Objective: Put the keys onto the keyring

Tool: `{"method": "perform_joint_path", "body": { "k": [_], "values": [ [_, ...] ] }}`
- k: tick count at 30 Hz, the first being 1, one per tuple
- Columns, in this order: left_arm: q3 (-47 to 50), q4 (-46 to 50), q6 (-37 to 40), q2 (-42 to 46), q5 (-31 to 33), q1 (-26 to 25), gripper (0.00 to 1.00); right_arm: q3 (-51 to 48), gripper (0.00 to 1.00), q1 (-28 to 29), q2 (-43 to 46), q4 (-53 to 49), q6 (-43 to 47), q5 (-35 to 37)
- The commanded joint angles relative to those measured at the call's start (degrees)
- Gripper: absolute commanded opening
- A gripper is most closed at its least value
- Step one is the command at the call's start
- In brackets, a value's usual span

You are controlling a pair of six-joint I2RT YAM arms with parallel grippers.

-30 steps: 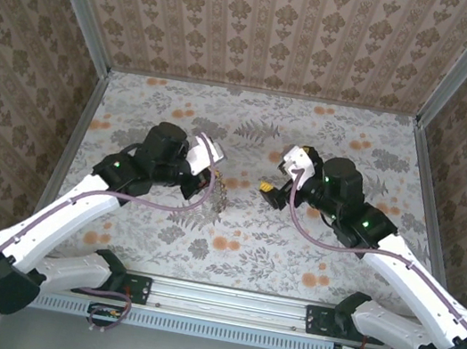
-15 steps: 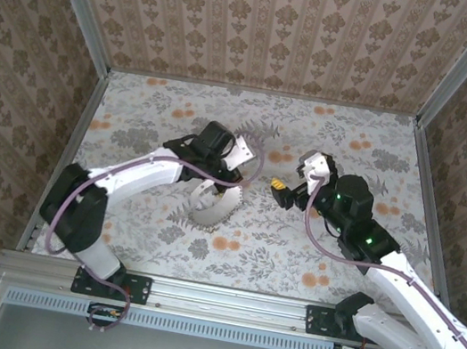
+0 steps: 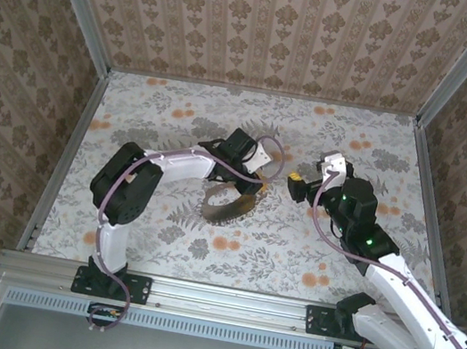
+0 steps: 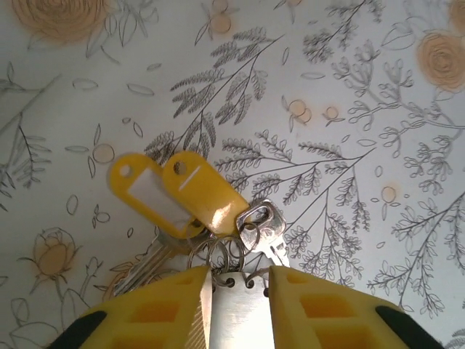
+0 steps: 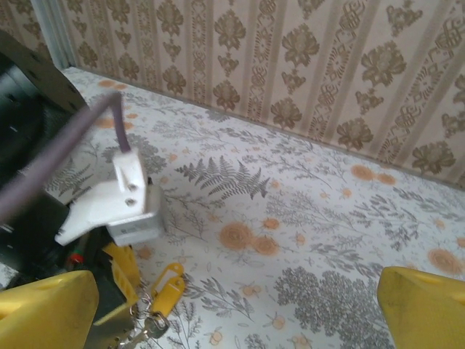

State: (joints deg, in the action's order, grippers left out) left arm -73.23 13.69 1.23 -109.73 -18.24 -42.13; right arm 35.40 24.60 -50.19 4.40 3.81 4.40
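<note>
No writing, number, brand or sign could be read anywhere. In the left wrist view, one yellow key tag [image 4: 142, 190] carried a white paper insert, and it was blank. The tag beside it [image 4: 204, 193] showed only glare on its face. The white housing [image 5: 116, 207] in the right wrist view bore no legible marking.

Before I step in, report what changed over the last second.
The left gripper swung rightward across the table, carrying the keys and yellow tags toward the right gripper, which backed off slightly to the right. Unchanged: the right jaws stand wide open and the keys hang at the left jaws; whether those still grip I cannot tell.
</note>
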Motion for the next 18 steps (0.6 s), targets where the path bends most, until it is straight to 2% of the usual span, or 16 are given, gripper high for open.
{"method": "perform_joint_path", "body": {
  "k": [1, 2, 5, 8, 9, 10, 12, 15, 17, 18],
  "values": [
    [0.6, 0.7, 0.3, 7.5, -1.9, -0.3, 0.52, -1.0, 1.0, -0.8, 1.3, 1.5, -2.2, 2.1],
    [1.6, 0.4, 0.7, 10.1, -2.0, -0.5, 0.63, -1.3, 1.0, -1.0, 1.3, 1.6, -2.2, 2.3],
    [5.1, -0.3, 1.5, 18.4, -3.0, -0.6, 0.69, -2.4, 1.0, -1.6, 1.1, 2.3, -2.3, 2.6],
    [11.0, -3.2, 2.3, 27.8, -0.1, -0.5, 0.78, -3.7, 1.0, -2.4, 0.5, 3.4, -2.0, 3.0],
    [13.7, -5.1, 2.5, 31.3, 2.1, -0.3, 0.91, -4.4, 1.0, -2.7, 0.4, 4.3, -1.7, 3.9],
    [16.6, -7.3, 2.8, 34.3, 4.2, 0.0, 1.0, -5.5, 1.0, -2.9, 0.4, 5.5, -1.5, 5.3],
    [24.3, -14.6, 1.4, 40.5, 13.6, 1.1, 1.0, -8.0, 1.0, -4.3, -0.5, 10.1, -0.8, 7.1],
    [34.3, -22.9, -1.4, 47.8, 26.6, 2.9, 1.0, -10.1, 1.0, -8.3, -3.5, 15.1, -1.2, 5.5],
    [37.0, -22.8, -2.9, 49.9, 26.9, 6.9, 1.0, -10.4, 1.0, -11.7, -6.3, 17.4, -3.1, 4.3],
    [37.0, -21.0, -4.0, 49.4, 29.1, 8.9, 1.0, -10.5, 1.0, -13.6, -7.8, 18.6, -4.1, 3.6]
  ]
}}
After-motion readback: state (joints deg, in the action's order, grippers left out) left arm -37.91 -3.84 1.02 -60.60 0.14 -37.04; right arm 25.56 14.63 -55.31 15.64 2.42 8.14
